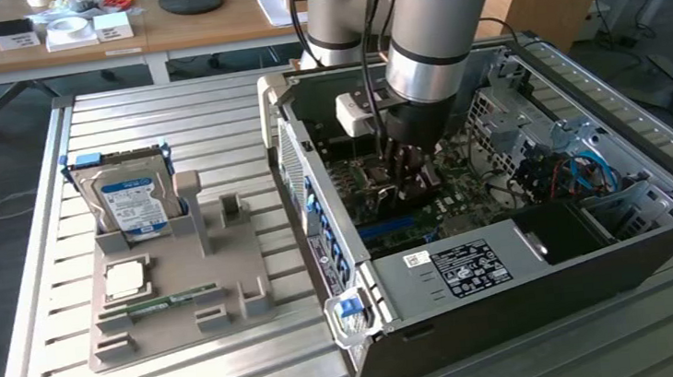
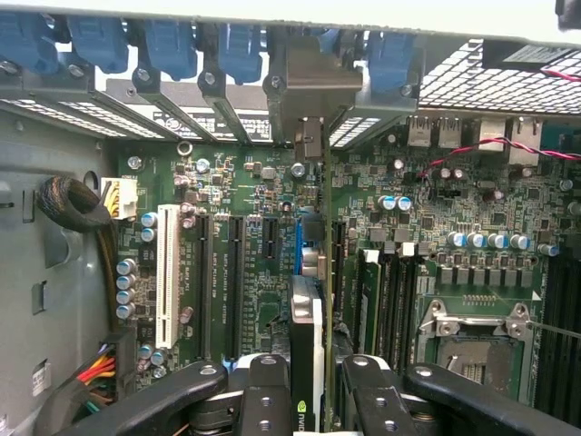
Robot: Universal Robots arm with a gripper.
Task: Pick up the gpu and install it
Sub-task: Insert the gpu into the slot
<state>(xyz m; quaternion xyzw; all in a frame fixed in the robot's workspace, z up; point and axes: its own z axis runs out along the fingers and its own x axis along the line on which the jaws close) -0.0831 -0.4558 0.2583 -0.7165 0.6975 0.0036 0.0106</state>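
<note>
On the exterior view's left I see one grey tray [image 1: 158, 328] carrying one hard drive [image 1: 127, 195], one square processor [image 1: 126, 280] and one green RAM stick [image 1: 172, 300]. Further right sits one open computer case [image 1: 546, 307], my arm reaching down into it. My gripper [image 1: 408, 180] has two fingers [image 2: 263, 391] pinching one gpu [image 2: 306, 327] by its faces. The card stands on edge over the motherboard [image 2: 472, 209]. Its long axis runs from the gripper toward the case's rear slot wall, bracket end that way. I cannot tell if it's seated.
</note>
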